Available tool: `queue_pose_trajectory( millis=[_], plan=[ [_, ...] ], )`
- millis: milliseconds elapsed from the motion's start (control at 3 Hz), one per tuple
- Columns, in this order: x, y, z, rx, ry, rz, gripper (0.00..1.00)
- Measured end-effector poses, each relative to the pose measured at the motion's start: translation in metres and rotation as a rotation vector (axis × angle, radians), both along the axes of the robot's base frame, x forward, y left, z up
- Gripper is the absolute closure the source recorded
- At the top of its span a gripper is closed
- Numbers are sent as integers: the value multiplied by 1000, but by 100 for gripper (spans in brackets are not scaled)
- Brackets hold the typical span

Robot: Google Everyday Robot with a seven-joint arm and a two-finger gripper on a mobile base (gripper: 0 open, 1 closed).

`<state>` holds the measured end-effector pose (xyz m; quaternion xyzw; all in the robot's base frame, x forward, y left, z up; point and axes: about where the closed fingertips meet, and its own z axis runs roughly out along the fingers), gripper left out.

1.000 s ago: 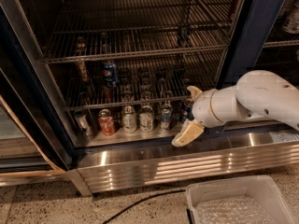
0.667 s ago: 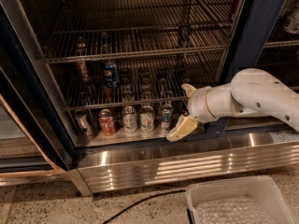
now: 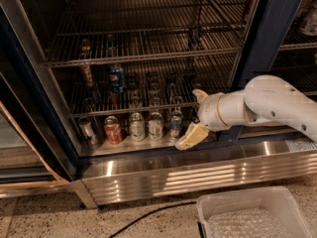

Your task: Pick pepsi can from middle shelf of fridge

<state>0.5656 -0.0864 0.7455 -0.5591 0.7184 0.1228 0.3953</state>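
The pepsi can (image 3: 117, 78) stands upright at the left of the middle shelf (image 3: 148, 107) inside the fridge (image 3: 263, 38), whose door stands open. My gripper (image 3: 195, 115) is at the fridge's front, low and right of centre, beside the cans on the bottom level. It is well to the right of and below the pepsi can. Its two tan fingers (image 3: 191, 136) are spread apart and hold nothing. The white arm (image 3: 267, 103) reaches in from the right.
On the bottom level stand a red-orange can (image 3: 113, 129), pale silver-white cans (image 3: 137, 126) and a blue-striped can (image 3: 176, 124). The ribbed steel base (image 3: 198, 171) runs below. A white plastic bin (image 3: 252, 214) and a black cable (image 3: 148, 213) lie on the floor.
The gripper and arm have moved a little to the left along the fridge's front. The cans have not moved.
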Motion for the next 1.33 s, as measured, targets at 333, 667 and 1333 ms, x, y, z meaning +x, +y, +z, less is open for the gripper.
queue_pose_trajectory(
  millis=[333,667,1333],
  plan=[
    [20,26,-9,62,-35,-10,0],
    [46,46,-13,116,-78,-35,0],
    [87,86,-15,221,-156,-60,0]
  ],
)
